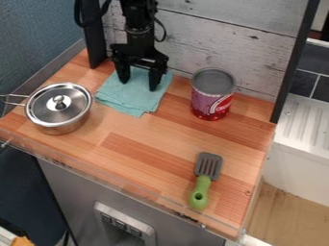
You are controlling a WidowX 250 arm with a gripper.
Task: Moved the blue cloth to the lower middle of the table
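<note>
Cloth (135,98) is right below your gripper (139,85), teal-blue, folded in uneven layers, at the back of the tabletop (138,141), left of center in the camera view. Your fingers (153,81) are spread wide, pointing down, with cloth showing in the gap between them. You have hold of nothing; the fabric lies on the wood. Both your tips line up over its rear half, one toward each side. Can't tell if they touch it. The front half spreads out ahead of your gripper, toward the camera, one corner pointing at the front edge.

You have a lidded stainless-steel saucepan (59,103) just left of the cloth, its wire handle (14,99) pointing left. Red-and-purple can (211,96) stands upright to the right, apart from cloth and gripper, near the whitewashed plank backboard (212,38). Slotted spatula (203,178) lies well apart at front right, gray head toward the back, green grip toward you at the camera side.
</note>
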